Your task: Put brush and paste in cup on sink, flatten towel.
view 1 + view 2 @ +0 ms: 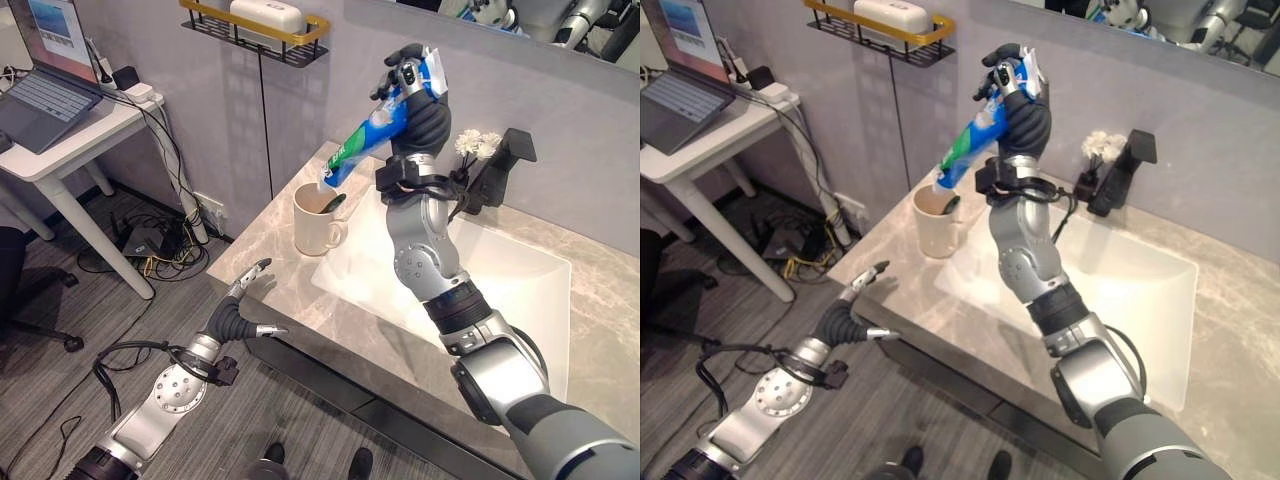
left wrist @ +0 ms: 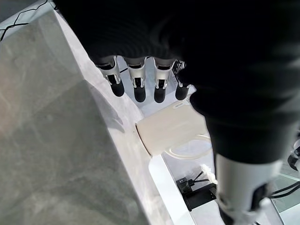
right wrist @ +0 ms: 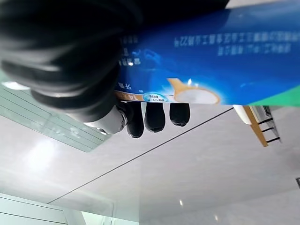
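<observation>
Right hand [image 1: 415, 85] is clamped round the crimped end of the paste [image 1: 372, 135], tube slanted down toward 8 o'clock with its cap end just over the rim of the cup [image 1: 316, 222]. Cup sits on the counter [image 1: 275, 250] at the sink's [image 1: 500, 270] 9 o'clock corner, handle facing the basin. Something dark already pokes out of the cup at the rim, likely the brush, can't confirm. Left hand [image 1: 240, 300] hangs off the counter's front edge at 7 o'clock from the cup, fingers straight and relaxed, holding nothing. To do this well: get the cap fully inside the mouth before letting go, steepen the tube so it slides in rather than levering on the rim, and keep clear of the dark item so it doesn't get knocked out. Cup looks light, a sideways push could tip it. Faucet [image 1: 505, 160] is at 2 o'clock, well apart. Towel not spotted.
</observation>
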{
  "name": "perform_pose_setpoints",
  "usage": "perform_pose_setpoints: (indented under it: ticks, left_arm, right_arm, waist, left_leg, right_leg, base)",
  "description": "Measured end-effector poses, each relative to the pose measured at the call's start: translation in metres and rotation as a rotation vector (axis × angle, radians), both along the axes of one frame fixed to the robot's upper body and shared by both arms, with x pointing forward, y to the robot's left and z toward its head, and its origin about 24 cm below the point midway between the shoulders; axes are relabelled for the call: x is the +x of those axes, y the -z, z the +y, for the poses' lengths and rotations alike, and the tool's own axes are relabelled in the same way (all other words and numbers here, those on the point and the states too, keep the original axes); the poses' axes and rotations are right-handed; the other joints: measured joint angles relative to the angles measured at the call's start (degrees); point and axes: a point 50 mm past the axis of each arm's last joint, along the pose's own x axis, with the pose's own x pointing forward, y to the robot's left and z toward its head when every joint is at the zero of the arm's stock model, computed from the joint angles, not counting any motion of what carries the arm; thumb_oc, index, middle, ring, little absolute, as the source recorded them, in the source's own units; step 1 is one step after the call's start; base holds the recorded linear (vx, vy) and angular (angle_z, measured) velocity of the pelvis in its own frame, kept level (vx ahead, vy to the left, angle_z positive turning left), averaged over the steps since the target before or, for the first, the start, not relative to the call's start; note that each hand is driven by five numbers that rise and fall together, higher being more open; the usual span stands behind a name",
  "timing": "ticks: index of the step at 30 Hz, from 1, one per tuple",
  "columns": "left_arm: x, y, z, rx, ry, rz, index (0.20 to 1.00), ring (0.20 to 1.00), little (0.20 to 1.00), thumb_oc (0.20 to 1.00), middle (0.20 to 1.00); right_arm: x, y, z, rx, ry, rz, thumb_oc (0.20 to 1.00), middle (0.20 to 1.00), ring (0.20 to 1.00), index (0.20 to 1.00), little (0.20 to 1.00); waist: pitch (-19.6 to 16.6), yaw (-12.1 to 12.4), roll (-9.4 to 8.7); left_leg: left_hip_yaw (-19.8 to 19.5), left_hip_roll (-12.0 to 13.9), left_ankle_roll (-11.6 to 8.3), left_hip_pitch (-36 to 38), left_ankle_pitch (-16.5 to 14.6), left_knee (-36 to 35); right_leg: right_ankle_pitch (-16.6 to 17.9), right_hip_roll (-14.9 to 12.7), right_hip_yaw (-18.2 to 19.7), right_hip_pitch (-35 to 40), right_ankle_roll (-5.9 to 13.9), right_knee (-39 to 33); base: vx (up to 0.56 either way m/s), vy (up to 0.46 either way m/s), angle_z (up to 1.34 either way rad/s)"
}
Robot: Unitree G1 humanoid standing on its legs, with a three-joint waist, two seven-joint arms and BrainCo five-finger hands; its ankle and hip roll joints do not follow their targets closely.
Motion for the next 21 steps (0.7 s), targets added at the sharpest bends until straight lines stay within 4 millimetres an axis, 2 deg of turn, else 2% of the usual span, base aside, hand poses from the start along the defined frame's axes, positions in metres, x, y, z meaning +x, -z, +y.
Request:
perform_pose_setpoints:
  ticks: [3, 16, 21]
  left_arm:
    - [-0.001, 0.0, 0.005, 0.001, -0.021, 0.0, 1.0, 1.0, 1.0, 1.0, 1.0]
    - [0.0, -0.001, 0.011, -0.015, -0.061, -0.007, 1.0, 1.0, 1.0, 1.0, 1.0]
    - [0.001, -0.003, 0.013, -0.045, -0.068, -0.011, 1.0, 1.0, 1.0, 1.0, 1.0]
  right_arm:
    - [0.0, 0.0, 0.0, -0.008, -0.002, 0.003, 0.2, 0.2, 0.2, 0.2, 0.2]
    - [0.008, 0.009, 0.0, -0.072, 0.026, 0.038, 0.2, 0.2, 0.2, 0.2, 0.2]
    - [0.013, 0.016, -0.003, -0.1, 0.058, 0.066, 0.2, 0.2, 0.2, 0.2, 0.2]
  waist:
    - [0.2, -0.1, -0.82]
    - [-0.1, 0.3, -1.47]
    - [0.2, 0.7, -2.8]
  left_leg:
    - [0.1, 0.0, 0.0, 0.0, 0.0, 0.0]
    - [0.2, 0.0, 0.0, -0.8, 0.0, 0.0]
    - [0.2, 0.2, -0.03, -0.9, 0.0, 0.0]
  right_leg:
    - [0.0, 0.1, 0.1, -0.1, 0.0, 0.0]
    - [0.2, 0.1, 0.2, -1.0, -0.04, 0.0]
    - [0.1, 0.2, 0.2, -1.0, -0.05, 0.0]
  base:
    - [0.0, 0.0, 0.0]
    - [0.0, 0.0, 0.0]
    - [0.0, 0.0, 0.0]
